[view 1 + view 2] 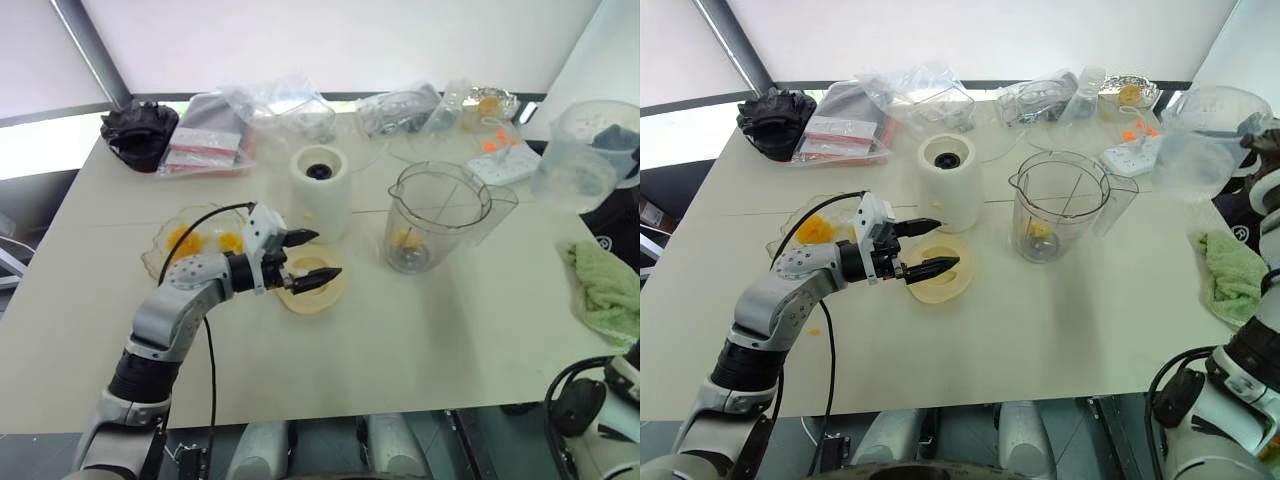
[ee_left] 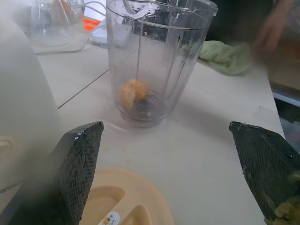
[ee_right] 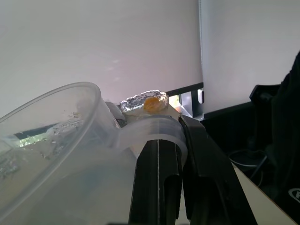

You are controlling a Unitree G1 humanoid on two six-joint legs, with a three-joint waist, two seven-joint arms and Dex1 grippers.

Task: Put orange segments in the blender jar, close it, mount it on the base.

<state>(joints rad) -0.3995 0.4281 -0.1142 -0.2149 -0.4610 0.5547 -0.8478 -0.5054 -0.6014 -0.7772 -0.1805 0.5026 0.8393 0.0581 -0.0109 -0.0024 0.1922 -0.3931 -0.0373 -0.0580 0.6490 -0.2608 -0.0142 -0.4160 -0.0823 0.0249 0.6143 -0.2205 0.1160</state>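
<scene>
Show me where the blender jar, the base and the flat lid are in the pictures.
blender jar (image 1: 437,215): left eye view, on its clear wall.
base (image 1: 320,192): left eye view, on its cream side below the dark socket.
lid (image 1: 945,281): right eye view, on its cream-yellow top, near the open left pincer.

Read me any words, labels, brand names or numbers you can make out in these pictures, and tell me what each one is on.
Nothing can be read for certain.
Small sticker on the cream lid: print too small to read.
Grey print low on the white base: blurred and cut off, unreadable.
Red-striped labels on the plastic bags: too small to read.
White mark on the black item by the green cloth: too small to read.
</scene>
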